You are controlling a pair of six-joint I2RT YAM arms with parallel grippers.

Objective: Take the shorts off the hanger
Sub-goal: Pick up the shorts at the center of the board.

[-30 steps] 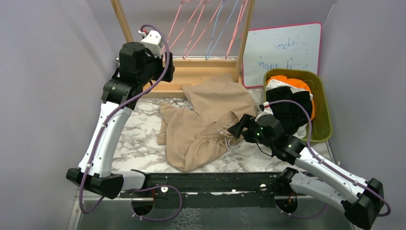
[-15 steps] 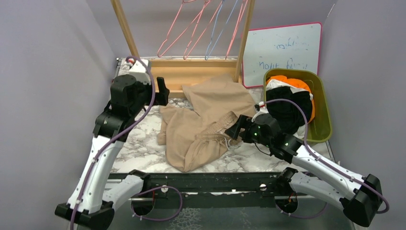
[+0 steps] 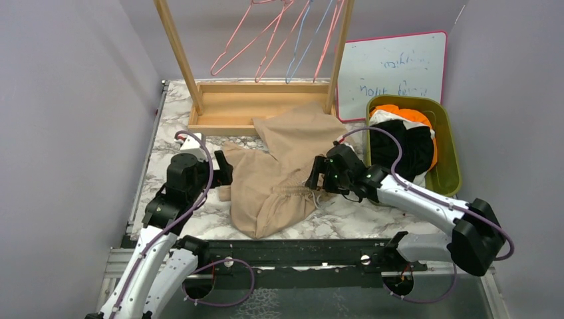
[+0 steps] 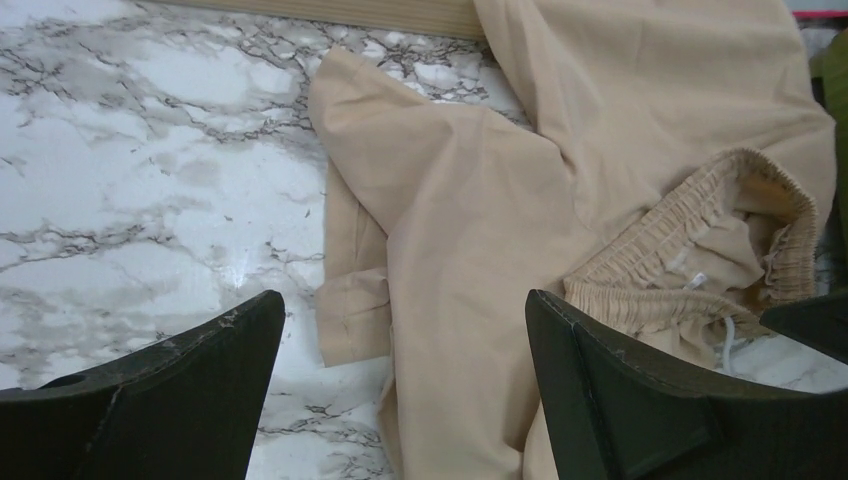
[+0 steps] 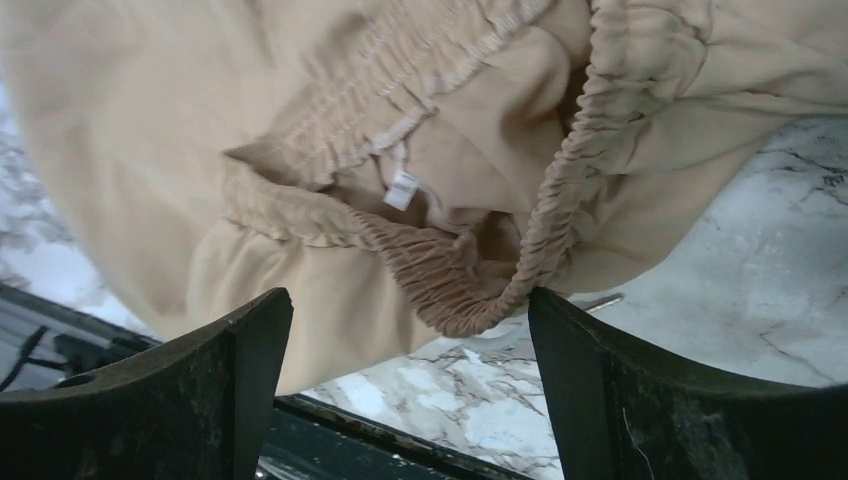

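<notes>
— Claws first: how do your two stand?

— Both are spread wide and hold nothing. Your left gripper (image 3: 223,169) sits well above the marble table (image 3: 179,212), at the left edge of the tan shorts (image 3: 286,166). A second ago it was raised beside the left post of the wooden rack (image 3: 259,109), with its jaws narrower. Your right gripper (image 3: 314,178) hangs over the gathered waistband (image 5: 450,280), having edged leftward onto it.

— And the rest, largest downward?

— The tan shorts lie crumpled mid-table, off the hangers (image 3: 279,40), with one leg reaching the rack's base; they lie as they did a second ago. The green bin (image 3: 451,156), to their right, holds the black shorts (image 3: 399,146), orange shorts (image 3: 407,113) and white shorts (image 3: 380,119) heaped together. The smallest details are a white label (image 5: 403,188) inside the waistband and the drawstring (image 4: 727,345) end resting on the marble.
</notes>
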